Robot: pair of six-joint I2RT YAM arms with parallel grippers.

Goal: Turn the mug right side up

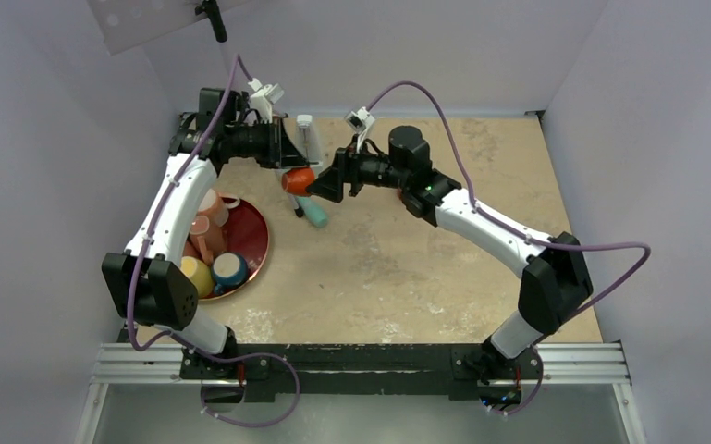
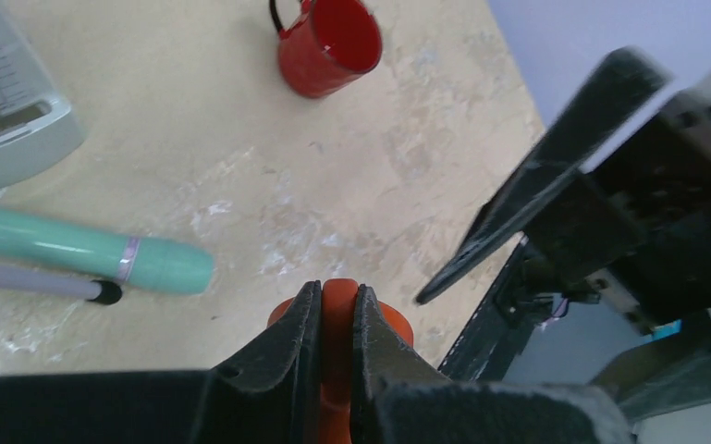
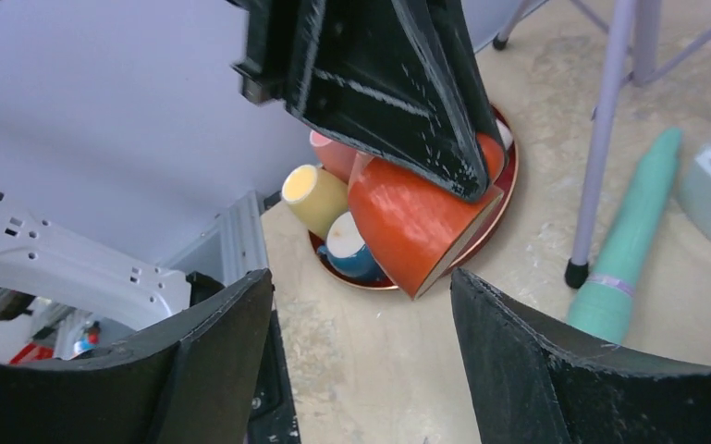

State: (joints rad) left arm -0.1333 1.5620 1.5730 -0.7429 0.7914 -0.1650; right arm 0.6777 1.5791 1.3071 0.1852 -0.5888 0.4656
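Left claw point(image 2: 337, 289) is clamped on the orange mug point(image 3: 407, 222), held aloft and tilted; right claw point(image 3: 361, 282) is spread empty; righting remains.

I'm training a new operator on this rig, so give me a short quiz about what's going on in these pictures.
1. True or false: the left gripper is shut on the orange mug.
2. Pick one. The right gripper is: A) open, facing the orange mug; B) shut on a pen; C) resting inside a tray.
3. Fill in: in the left wrist view, a ___ mug stands open end up on the table.

Key: 1 true; 2 A; 3 red, the red mug.
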